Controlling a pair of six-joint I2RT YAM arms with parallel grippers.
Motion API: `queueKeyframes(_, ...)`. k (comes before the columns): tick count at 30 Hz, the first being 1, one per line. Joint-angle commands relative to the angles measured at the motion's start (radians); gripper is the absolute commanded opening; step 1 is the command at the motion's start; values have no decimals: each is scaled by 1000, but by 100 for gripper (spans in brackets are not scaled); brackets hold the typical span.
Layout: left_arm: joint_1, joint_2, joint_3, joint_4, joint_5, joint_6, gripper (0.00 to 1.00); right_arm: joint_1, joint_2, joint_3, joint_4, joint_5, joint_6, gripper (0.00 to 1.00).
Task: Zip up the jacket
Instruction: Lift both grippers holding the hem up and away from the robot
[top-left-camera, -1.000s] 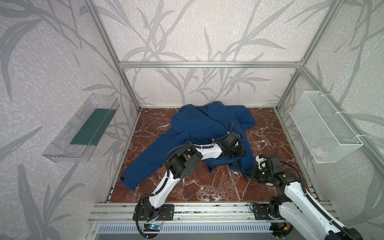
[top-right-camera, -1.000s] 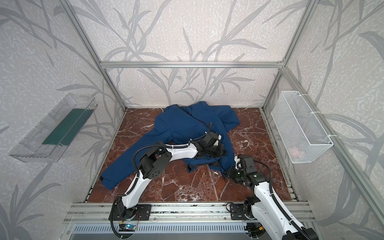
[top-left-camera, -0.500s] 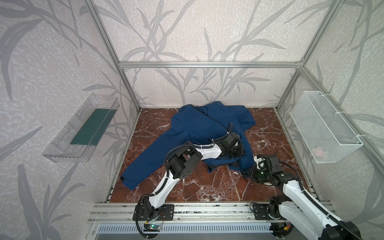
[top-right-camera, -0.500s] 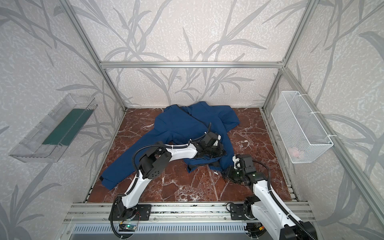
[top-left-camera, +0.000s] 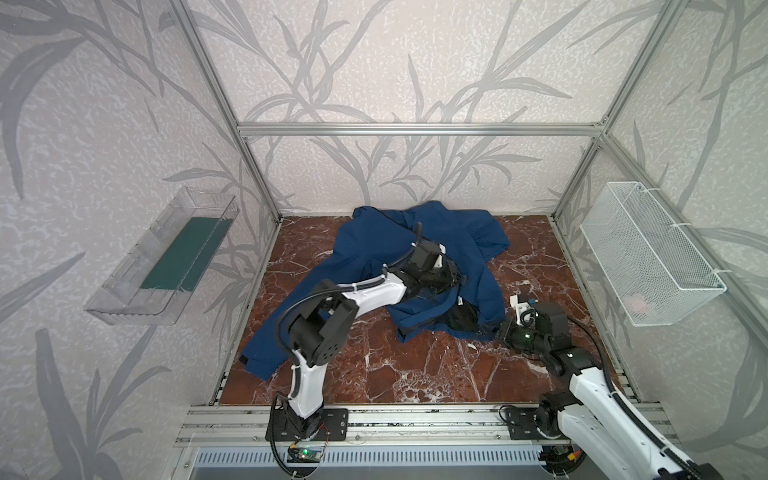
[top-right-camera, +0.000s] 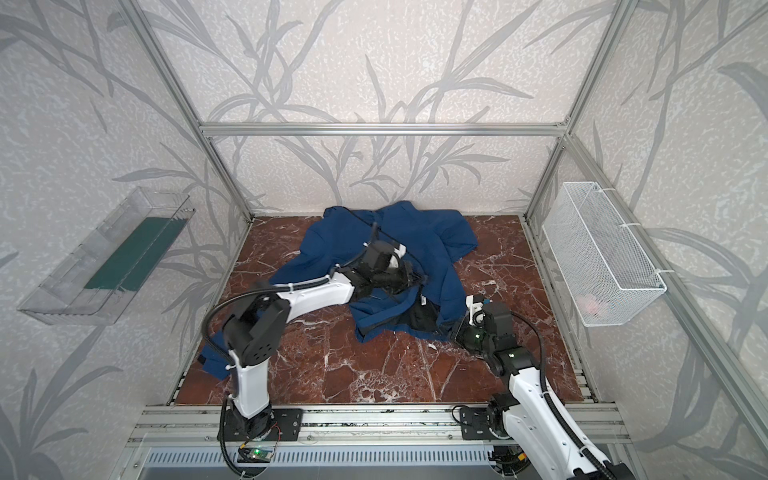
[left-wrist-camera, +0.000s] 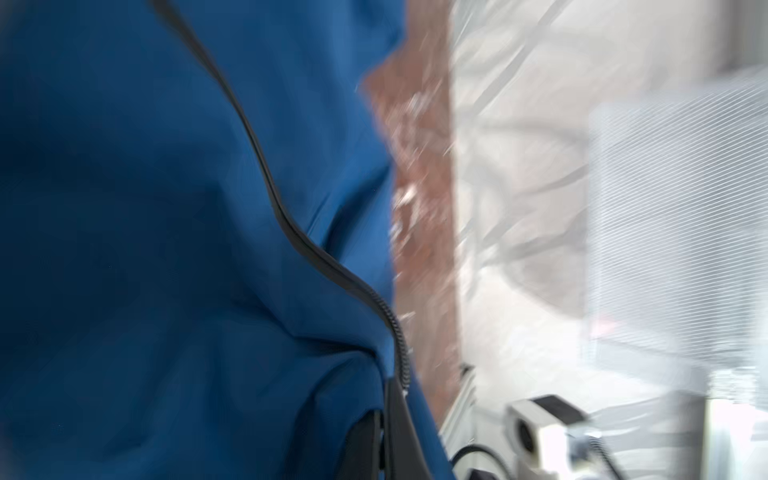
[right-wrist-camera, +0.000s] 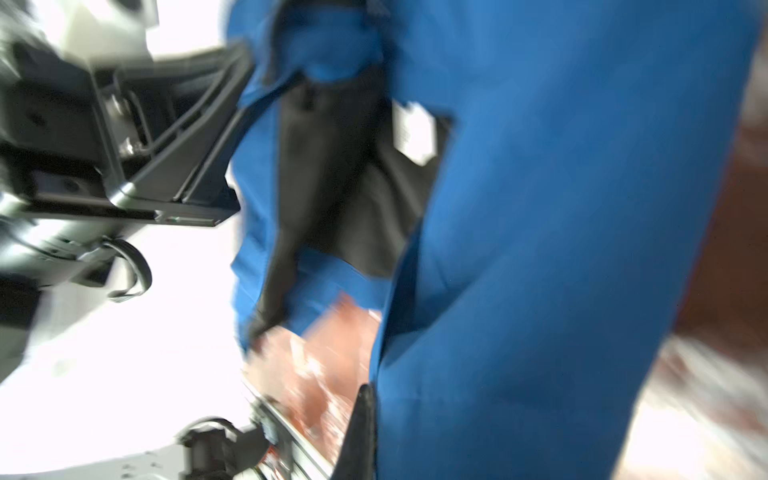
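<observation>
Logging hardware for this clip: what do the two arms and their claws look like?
The left arm and right arm share glossy white link shells and boxy black joint housings. A black cable loops along each, strapped with white ties. The left elbow housing has small holes; a green light glows near the right wrist. The left claw and right claw are black.

I am seeing a clear bin (top-left-camera: 118, 291) with a green mat (top-left-camera: 183, 253) hanging left, a white wire basket (top-left-camera: 665, 266) hanging right, the marble table (top-left-camera: 415, 365) below.

The jacket (top-left-camera: 365, 245) is soft, matt cloth. The floor (top-left-camera: 415, 365) is shiny stone — smooth. The basket (top-left-camera: 648, 266) is white wire.
</observation>
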Motion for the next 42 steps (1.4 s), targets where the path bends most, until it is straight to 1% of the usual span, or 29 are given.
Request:
queueKeyframes(1, 57, -162, -75, 73, 18, -52, 0, -4, 35, -19, 428, -25, 190, 0)
queueKeyframes(4, 81, -288, -190, 190, -20, -98, 0, -3, 109, 13, 677, -24, 277, 0)
queueKeyframes(6, 80, -360, -289, 355, -84, -131, 0, 0, 155, 53, 800, 1, 309, 0)
queueKeyframes(9, 80, -419, -421, 660, -152, -210, 0, 14, 223, 131, 930, 27, 313, 0)
queueKeyframes(11, 78, -433, -484, 811, -203, -242, 0, 36, 261, 168, 1055, 60, 289, 0)
queueKeyframes(12, 79, -440, -504, 867, -215, -240, 0, 63, 278, 179, 1125, 100, 258, 0)
queueKeyframes(14, 79, -457, -513, 890, -221, -204, 0, 116, 298, 201, 1217, 164, 155, 0)
queueKeyframes(15, 77, -470, -513, 890, -224, -171, 0, 140, 303, 219, 1222, 190, 102, 0)
queueKeyframes(18, 77, -508, -494, 837, -239, -96, 0, 197, 327, 279, 1208, 226, -51, 0)
queueKeyframes(19, 77, -518, -481, 811, -233, -65, 0, 219, 344, 289, 1247, 237, -107, 0)
queueKeyframes(20, 76, -527, -469, 786, -231, -42, 0, 238, 363, 294, 1284, 251, -137, 0)
queueKeyframes(22, 76, -544, -450, 763, -234, 5, 0, 265, 414, 312, 1358, 281, -177, 0)
queueKeyframes(24, 63, -555, -461, 825, -265, 57, 0, 283, 468, 334, 1444, 306, -196, 0)
queueKeyframes(26, 61, -567, -464, 856, -294, 84, 0, 307, 498, 381, 1445, 329, -234, 0)
queueKeyframes(28, 59, -574, -447, 862, -299, 126, 0, 351, 519, 433, 1445, 357, -328, 0)
queueKeyframes(31, 54, -580, -418, 882, -301, 187, 0, 380, 563, 524, 1445, 349, -361, 0)
queueKeyframes(33, 42, -583, -417, 943, -318, 233, 0, 396, 586, 578, 1445, 349, -367, 0)
queueKeyframes(36, 40, -563, -405, 1082, -303, 281, 0, 419, 604, 649, 1445, 366, -422, 0)
queueKeyframes(39, 40, -541, -383, 1171, -284, 320, 0, 422, 622, 715, 1447, 376, -446, 0)
queueKeyframes(41, 40, -531, -366, 1211, -268, 352, 0, 423, 644, 758, 1446, 367, -540, 0)
queueKeyframes(42, 41, -529, -359, 1219, -269, 369, 0, 418, 671, 786, 1445, 395, -586, 0)
